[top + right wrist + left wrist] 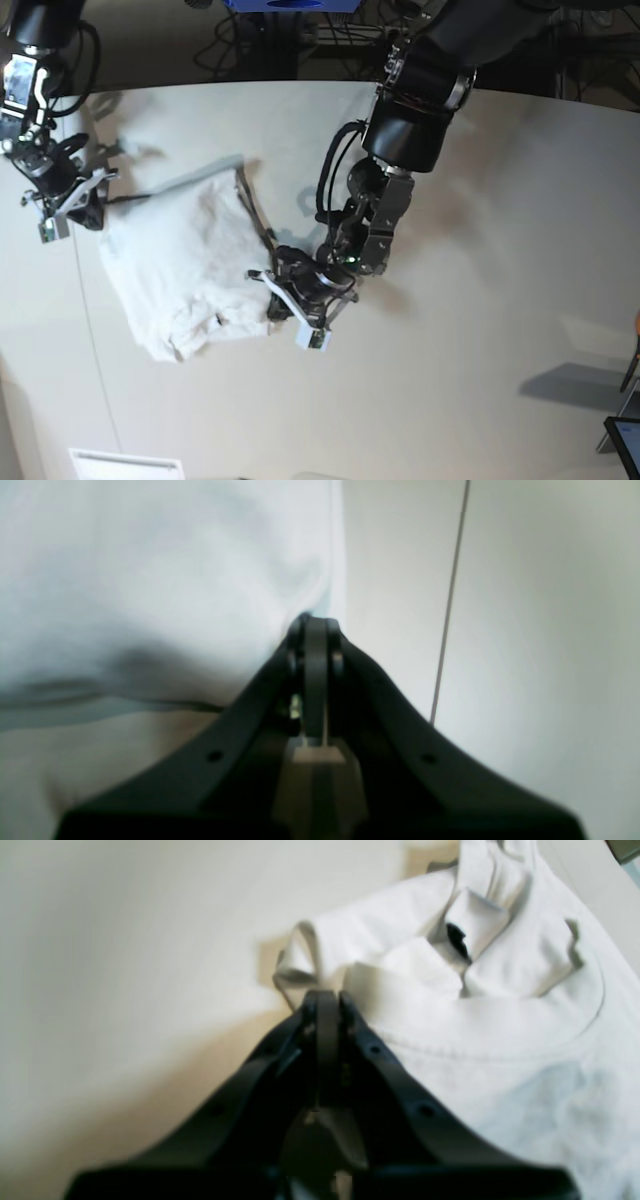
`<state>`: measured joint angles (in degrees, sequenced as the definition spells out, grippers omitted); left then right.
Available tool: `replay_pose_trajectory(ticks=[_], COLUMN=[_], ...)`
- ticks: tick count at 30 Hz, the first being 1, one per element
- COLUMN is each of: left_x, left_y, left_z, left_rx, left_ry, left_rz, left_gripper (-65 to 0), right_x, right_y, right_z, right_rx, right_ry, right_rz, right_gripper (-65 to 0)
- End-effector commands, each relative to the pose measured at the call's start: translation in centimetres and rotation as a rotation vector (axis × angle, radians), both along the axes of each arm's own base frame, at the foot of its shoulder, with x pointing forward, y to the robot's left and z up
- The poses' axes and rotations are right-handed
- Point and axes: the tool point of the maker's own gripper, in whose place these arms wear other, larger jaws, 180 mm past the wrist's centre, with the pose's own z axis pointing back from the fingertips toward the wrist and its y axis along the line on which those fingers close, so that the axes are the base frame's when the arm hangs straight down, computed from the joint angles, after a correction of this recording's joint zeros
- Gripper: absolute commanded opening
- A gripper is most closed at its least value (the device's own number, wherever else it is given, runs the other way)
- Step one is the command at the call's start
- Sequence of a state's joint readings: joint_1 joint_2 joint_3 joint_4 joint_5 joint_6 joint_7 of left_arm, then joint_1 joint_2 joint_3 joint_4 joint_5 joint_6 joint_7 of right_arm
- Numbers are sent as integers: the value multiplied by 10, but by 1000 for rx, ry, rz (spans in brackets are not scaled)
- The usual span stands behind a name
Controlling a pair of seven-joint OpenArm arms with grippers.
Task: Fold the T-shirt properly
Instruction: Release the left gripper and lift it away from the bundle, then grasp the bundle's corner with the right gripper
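Off-white tabletop (480,330) all around, cables and dark clutter along the back edge; my two pincers are both clamped on the T-shirt (190,270), which sits bunched toward the left half of the table in the base view. My left gripper (327,997) is pinched tight on a loop of fabric at the collar end; my right gripper (315,622) is pinched on a side edge of the cloth, jaws fully together.

What worries me: both grips look like they've got just a thin bit of edge, so if I pull the two corners apart too hard the cloth could slip out of one pincer and flop back; also the collar end is already crumpled under itself, so any fold I lay now might trap those wrinkles.

Shirt itself is plain white, soft, rumpled; ribbed neckline (500,1050) showing, small dark tag (457,940) poking out of the folds.
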<state>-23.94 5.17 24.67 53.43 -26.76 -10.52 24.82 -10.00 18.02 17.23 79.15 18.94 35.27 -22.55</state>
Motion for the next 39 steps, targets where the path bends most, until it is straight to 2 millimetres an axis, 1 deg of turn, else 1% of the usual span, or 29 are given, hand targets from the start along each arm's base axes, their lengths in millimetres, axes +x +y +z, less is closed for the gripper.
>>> replay_pose_trajectory(ticks=[1,4,6,7,9,10,11,13,14,16,17,18,20,22,24,26,27,28,31,33,35,37,38,39], left_x=[20,28,36,38,40,42,43,44,41,32,28,18,-2,-19,-42,-62,-72,-83,-108,-121,-129,-134,-136,-136], left_y=[-4,-1,11,16,21,28,36,45,51,76,87,95,118,131,149,165,174,183,196,202,206,211,211,211], left_z=[29,38,43,44,45,44,45,45,45,38,41,38,29,23,18,16,14,14,12,11,7,4,3,3], left_rx=[-40,-46,-28,-20,-13,-2,4,-6,-16,-7,-5,0,33,55,78,99,110,122,135,142,149,158,159,159], left_ry=[-83,-119,-137,-142,-146,-149,-151,-152,-153,-152,-168,-166,-134,-114,-103,-100,-95,-93,-81,-71,-58,-47,-44,-43], left_rz=[8,21,30,35,39,46,58,84,103,145,161,170,191,200,220,240,251,265,293,308,316,322,319,319], left_gripper=[-650,-650,-650,-650,-650,-650,-650,-650,-650,-650,-650,-650,-650,-650,-650,-650,-650,-650,-650,-650,-650,-650,-650,-650], right_x=[-9,-23,-30,-33,-40,-42,-41,-41,-40,-30,-23,-15,4,20,42,60,68,77,101,105,106,105,104,105], right_y=[0,6,14,14,5,3,-4,-21,-31,-47,-55,-61,-68,-70,-58,-39,-33,-25,4,22,43,61,68,71], right_z=[-2,1,3,6,12,14,19,29,33,47,56,64,83,99,114,120,123,123,116,108,103,96,92,92], right_rx=[-30,-42,-39,-39,-50,-48,-53,-72,-84,-108,-125,-139,-169,-175,-169,-162,-169,-180,-188,-196,-201,-207,-206,-207], right_ry=[30,28,26,19,8,1,-15,-40,-52,-89,-112,-133,-182,-230,-279,-294,-290,-272,-215,-176,-159,-140,-128,-129], right_rz=[19,40,50,46,12,-5,-34,-81,-104,-132,-138,-136,-119,-114,-80,-26,-1,34,127,183,245,302,321,326], right_gripper=[-650,-650,-650,-650,-650,-650,-650,-650,-650,-649,-649,-649,-647,-646,-628,-576,-547,-519,-458,-450,-448,-447,-447,-447])
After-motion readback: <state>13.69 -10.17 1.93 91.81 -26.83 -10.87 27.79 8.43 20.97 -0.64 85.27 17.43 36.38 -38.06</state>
